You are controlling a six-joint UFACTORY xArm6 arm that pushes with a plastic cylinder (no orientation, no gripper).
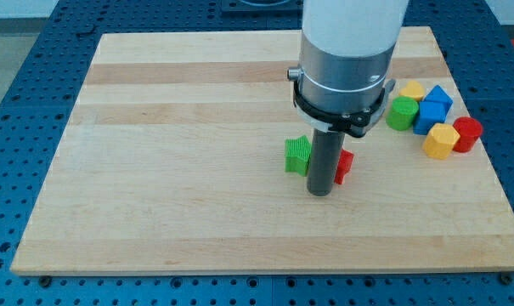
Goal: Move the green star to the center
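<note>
The green star stands on the wooden board, a little right of the board's middle. My tip rests on the board just right of the star and slightly nearer the view's bottom, very close to it; contact cannot be told. A red block, its shape partly hidden by the rod, sits right behind my tip on its right side. The arm's white and silver body covers the board above.
A cluster sits at the view's right: a green cylinder, a yellow block, two blue blocks, a yellow hexagon and a red cylinder. The board's right edge lies just beyond them.
</note>
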